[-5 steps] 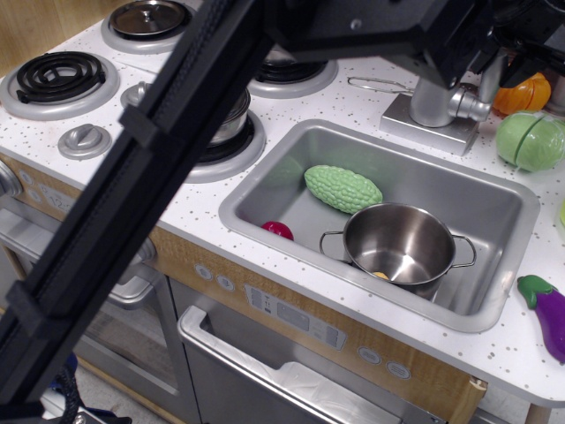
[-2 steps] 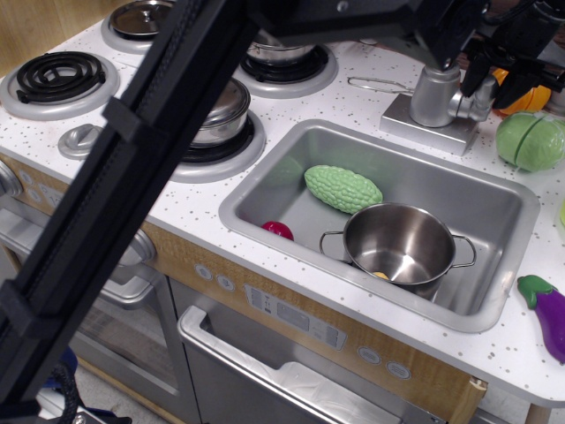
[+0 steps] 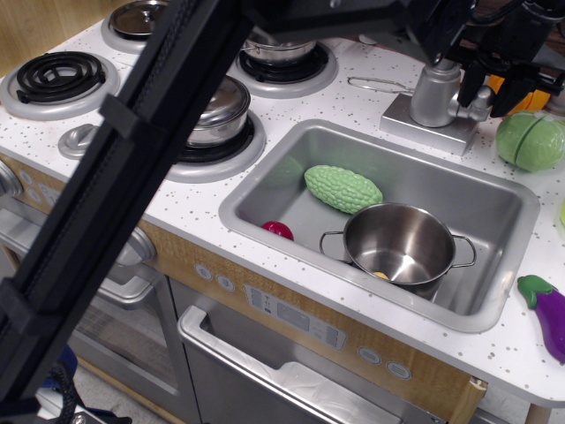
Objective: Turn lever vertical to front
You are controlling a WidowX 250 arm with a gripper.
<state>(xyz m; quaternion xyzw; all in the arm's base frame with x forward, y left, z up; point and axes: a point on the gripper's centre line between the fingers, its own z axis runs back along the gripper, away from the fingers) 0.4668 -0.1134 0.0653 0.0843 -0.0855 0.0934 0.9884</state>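
The lever is a short silver bar on a rounded elbow, sticking out to the right of a stubby metal cylinder on a grey plate behind the sink. My black gripper hangs over the elbow. One finger is on its left and the other on its right, with a gap between them. The fingers hide most of the bar, so I cannot tell if they touch it.
A thin wire loop lies left of the plate. The sink holds a green gourd, a steel pot and a red ball. A green vegetable, an orange one and an eggplant sit on the right. My arm crosses the left side.
The gripper has come down, from around the lever's upright bar to astride the lever's elbow. The lever itself has tipped down toward the front.
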